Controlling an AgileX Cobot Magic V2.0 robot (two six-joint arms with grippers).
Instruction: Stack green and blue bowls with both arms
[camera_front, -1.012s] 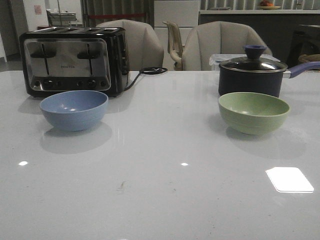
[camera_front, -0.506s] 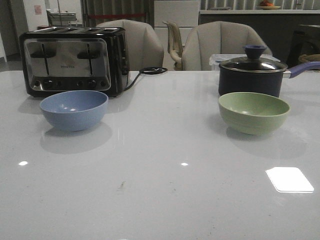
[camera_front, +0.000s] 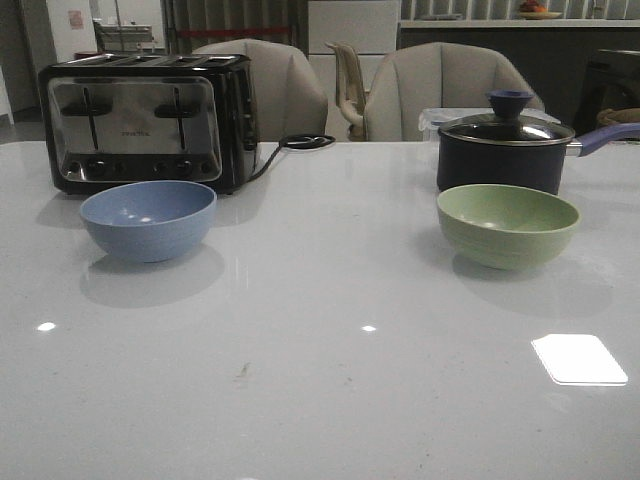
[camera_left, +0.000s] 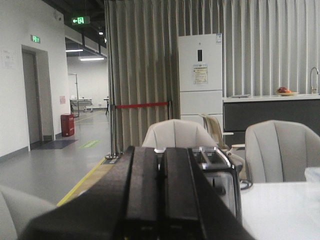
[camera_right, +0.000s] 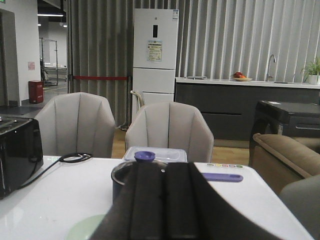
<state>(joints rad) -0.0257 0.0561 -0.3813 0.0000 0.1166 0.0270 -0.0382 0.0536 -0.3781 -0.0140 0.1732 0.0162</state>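
Table: a glossy white tabletop (camera_front: 320, 400) fills the front view and carries everything below.
Toaster: a black-and-chrome four-slot toaster (camera_front: 145, 120) stands at the far left, its black cord (camera_front: 290, 145) trailing right across the surface.
Saucepan: a dark navy saucepan with a glass lid and blue knob (camera_front: 505, 150) sits at the far right, handle pointing right.
Blue bowl: the dusty light blue matte round bowl (camera_front: 148, 220) rests upright on the left, just in front of the toaster and apart from it.
Green bowl: the pale sage green matte round bowl (camera_front: 508, 226) rests upright on the right, just in front of the saucepan, well apart from the blue one; its rim shows beside the fingers in the right wrist view (camera_right: 85, 229).
Left gripper: the left gripper (camera_left: 161, 200) appears only in its wrist view, black fingers pressed together, nothing between them.
Right gripper: the right gripper (camera_right: 164, 205) likewise, fingers closed flat against each other and empty.
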